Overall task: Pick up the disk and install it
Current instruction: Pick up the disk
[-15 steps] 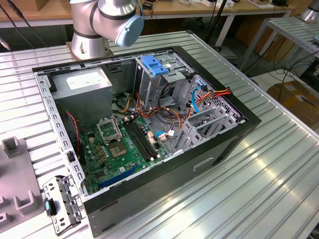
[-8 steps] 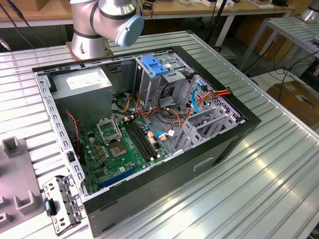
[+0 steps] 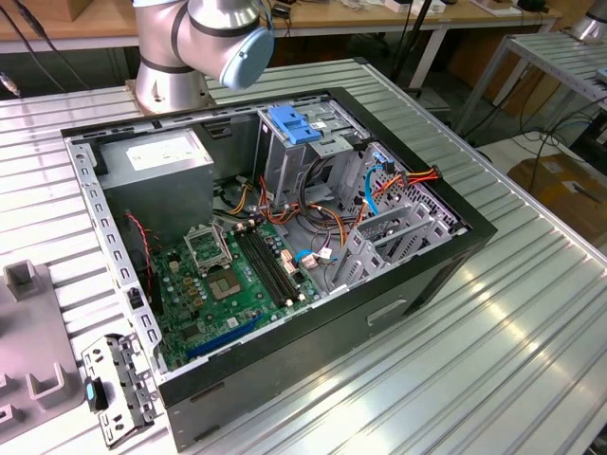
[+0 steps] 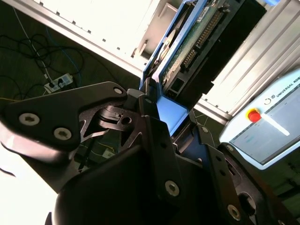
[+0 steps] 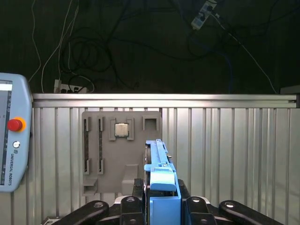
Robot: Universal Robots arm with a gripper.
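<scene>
In both wrist views my gripper (image 5: 161, 199) (image 4: 169, 123) is shut on the disk (image 5: 158, 159) (image 4: 194, 44), clamping the blue plastic frame at its near end. In the first wrist view the disk stands edge-on, lifted above the ribbed metal table (image 5: 225, 154), near a grey fixture plate (image 5: 101, 161). The second wrist view shows its green circuit-board underside and connector. The exterior view shows the open computer case (image 3: 432, 275), with the tall grey drive cage (image 3: 285, 166) and its light-blue latch (image 3: 292, 123) at the back. Part of the arm (image 3: 204, 38) shows beyond the case.
Inside the case lie a green motherboard (image 3: 223, 284), a grey power supply box (image 3: 156, 156) and orange and blue cables (image 3: 379, 190). The fixture plate (image 3: 28, 351) holds a small chip (image 5: 122, 130). A metal bracket (image 3: 119, 389) lies by the case. A teach pendant (image 5: 11, 140) sits nearby.
</scene>
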